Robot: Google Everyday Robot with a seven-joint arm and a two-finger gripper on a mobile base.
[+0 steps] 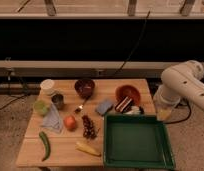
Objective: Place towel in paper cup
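A white paper cup stands upright at the table's back left corner. A light blue towel lies crumpled on the left side of the table, in front of the cup and apart from it. My white arm comes in from the right. My gripper hangs off the table's right edge, far from both towel and cup, and holds nothing that I can see.
On the wooden table: a green cup, a metal cup, a dark bowl, a spoon, a blue sponge, a red bowl, an orange fruit, grapes, a green vegetable and a large green tray.
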